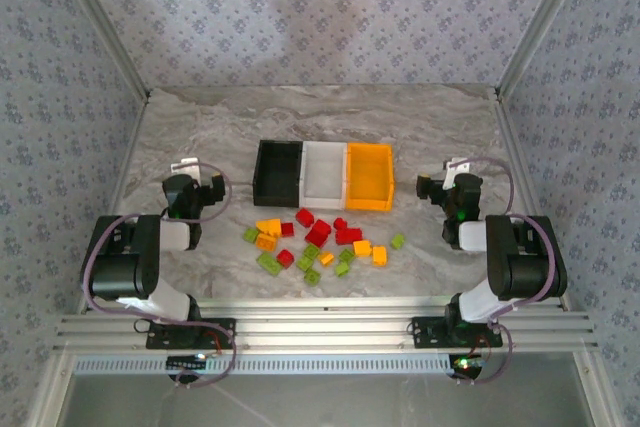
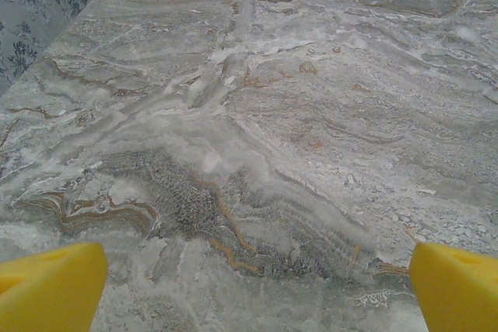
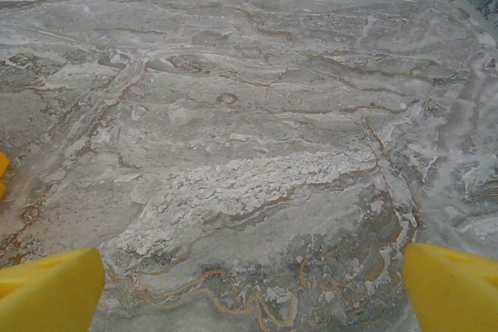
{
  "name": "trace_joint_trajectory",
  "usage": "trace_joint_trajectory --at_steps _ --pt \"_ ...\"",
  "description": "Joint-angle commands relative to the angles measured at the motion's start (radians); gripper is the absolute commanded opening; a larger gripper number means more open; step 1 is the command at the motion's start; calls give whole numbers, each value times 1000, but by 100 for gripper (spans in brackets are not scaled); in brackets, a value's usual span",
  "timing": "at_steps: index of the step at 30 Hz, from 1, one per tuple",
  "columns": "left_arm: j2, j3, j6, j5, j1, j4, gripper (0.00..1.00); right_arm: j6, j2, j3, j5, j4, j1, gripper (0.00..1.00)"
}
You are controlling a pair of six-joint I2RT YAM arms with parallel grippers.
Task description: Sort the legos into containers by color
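Grey-veined marble made up the surface (image 1: 200, 117), boxed in by patterned walls (image 1: 300, 7). At its middle stood the three containers in a touching row: black bin (image 1: 277, 172), white bin (image 1: 322, 175) and orange-yellow bin (image 1: 368, 177). The legos (image 1: 320, 242) lay loose just in front of them, with red, orange-yellow and green mixed. No bin seemed to hold any, though the black one was too dark to be sure.

The left pincer (image 2: 253, 289) hung released over bare marble left of the row, and the right pincer (image 3: 249, 289) was likewise released on the right. Each had its yellow fingertips wide apart with nothing between.

A first pick was probably best made at the heap's fringe, where the lone green brick (image 1: 398, 241) nearest the right arm offered room for both fingers. Coming straight down and straddling that one brick only would spare its neighbours a shove.
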Motion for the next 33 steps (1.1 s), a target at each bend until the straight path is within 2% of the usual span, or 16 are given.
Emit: trace_joint_trajectory --at_steps 1,3,9,12,13,15,16,17,18,19,20,22,25,27,30,33 --pt "-59 55 -3 -17 -1 -104 99 -1 -67 52 54 -102 4 100" --pt "-104 102 -6 -26 -4 -221 99 3 -118 118 71 -259 9 100" --pt "-272 57 -49 -121 -11 -234 100 71 -231 155 198 -427 56 100" --pt "-381 61 -148 -158 -10 -250 99 148 -299 178 384 -517 102 100" --pt "-410 64 -211 -177 -8 -246 100 226 -318 202 455 -587 114 100" --pt "-445 101 -415 -269 -4 -311 99 480 -347 250 481 -755 95 100" --pt "-470 144 -581 -304 4 -444 100 668 -362 293 466 -914 71 100" --pt "-495 217 -790 -318 17 -674 100 808 -371 328 445 -1039 49 100" --pt "-500 262 -916 -334 25 -815 100 773 -376 323 345 -1007 20 100" --pt "-502 278 -909 -276 37 -836 100 712 -382 300 266 -926 2 100" --pt "-507 279 -881 -220 42 -814 100 727 -392 284 249 -914 6 100" --pt "-527 273 -915 -145 41 -811 100 701 -422 248 170 -871 14 100" --pt "-560 288 -921 26 40 -831 100 652 -472 268 116 -1003 66 100" --pt "-578 319 -918 113 24 -912 99 650 -491 284 95 -1134 121 100" --pt "-619 320 -905 186 -50 -1006 99 687 -519 251 97 -1262 236 100" --pt "-686 258 -904 187 -165 -1038 99 770 -554 187 154 -1320 376 98"
